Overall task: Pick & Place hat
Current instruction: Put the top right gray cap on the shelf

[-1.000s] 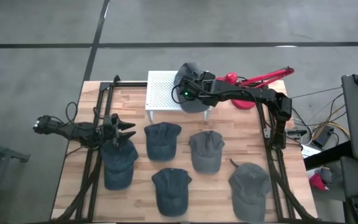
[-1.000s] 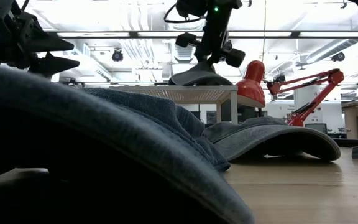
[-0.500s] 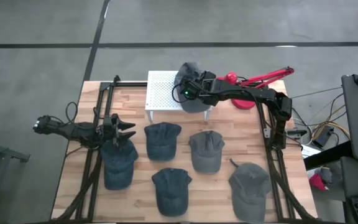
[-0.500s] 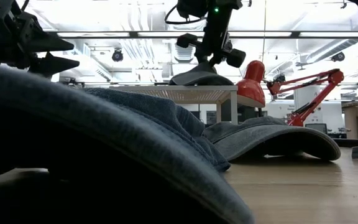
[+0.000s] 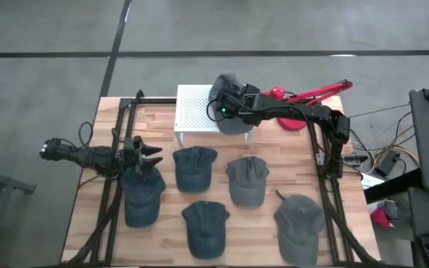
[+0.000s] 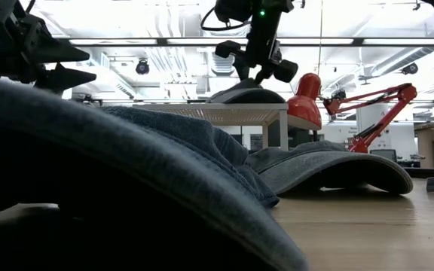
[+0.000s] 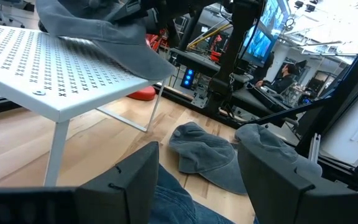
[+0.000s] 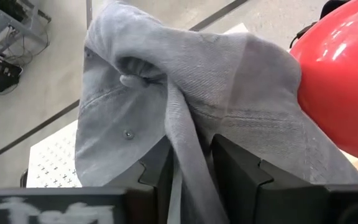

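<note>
Right gripper [image 5: 226,110] is opening to let go of a grey hat [image 5: 228,112]; in the right wrist view its two fingers [image 8: 236,163] stand part open, a fold of the hat's fabric [image 8: 185,99] between them. Hat sits on the right edge of the white perforated stand [image 5: 194,110] at the table's far side, partly overhanging it, next to the red lamp [image 5: 293,100]. In the low view the hat [image 6: 243,95] rests on the stand top [image 6: 209,111] with the gripper above it.

Left gripper [image 5: 146,155] hovers over the left side of the table [image 5: 270,223], just above the upper end of a blue hat [image 5: 141,196]. Its fingers [image 7: 135,180] are spread wide apart, holding nothing.

Count: six hats total. One on the stand, five on the wood: three dark blue ones, at left, centre [image 5: 194,167] and front centre [image 5: 204,227], and two grey ones, at centre right [image 5: 246,180] and front right [image 5: 300,219]. One stand, one lamp.

Hat on the stand: light grey denim-like cap, crumpled, stitched seams and a small eyelet visible, brim drooping over the stand edge.
</note>
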Action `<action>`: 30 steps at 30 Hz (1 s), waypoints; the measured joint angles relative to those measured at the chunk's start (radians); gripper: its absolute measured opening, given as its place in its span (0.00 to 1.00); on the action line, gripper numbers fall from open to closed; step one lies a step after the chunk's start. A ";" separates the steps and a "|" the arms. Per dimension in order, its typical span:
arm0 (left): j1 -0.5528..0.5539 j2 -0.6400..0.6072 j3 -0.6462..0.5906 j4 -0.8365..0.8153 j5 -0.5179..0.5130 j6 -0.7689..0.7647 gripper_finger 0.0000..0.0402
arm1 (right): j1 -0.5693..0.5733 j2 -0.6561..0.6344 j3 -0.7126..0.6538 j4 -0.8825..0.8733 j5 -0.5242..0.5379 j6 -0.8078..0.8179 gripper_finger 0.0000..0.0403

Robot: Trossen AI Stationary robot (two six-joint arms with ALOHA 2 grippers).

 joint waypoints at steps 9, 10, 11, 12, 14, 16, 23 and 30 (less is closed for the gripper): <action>0.000 0.000 0.000 0.000 0.000 0.000 0.55 | -0.002 0.000 0.000 0.000 0.000 -0.004 0.38; 0.000 0.000 0.000 0.000 0.000 0.000 0.55 | -0.002 0.000 0.000 0.000 0.000 -0.010 0.38; 0.000 0.000 0.000 0.000 0.000 0.000 0.55 | -0.002 0.000 0.000 0.000 0.000 -0.017 0.39; 0.000 0.000 0.000 0.000 0.000 0.000 0.55 | -0.002 0.000 0.000 0.001 0.000 -0.023 0.40; 0.000 0.000 0.000 0.000 0.000 0.000 0.55 | -0.002 -0.001 0.000 0.001 0.000 -0.030 0.41; 0.000 0.000 0.000 0.000 0.000 0.000 0.55 | -0.002 -0.002 0.000 0.001 0.000 -0.032 0.42; 0.000 0.000 0.000 0.000 0.000 0.000 0.55 | -0.002 -0.003 0.050 0.001 0.000 -0.152 0.46; 0.000 0.000 0.000 0.000 0.000 0.000 0.55 | 0.007 -0.003 0.134 -0.001 -0.017 -0.324 0.45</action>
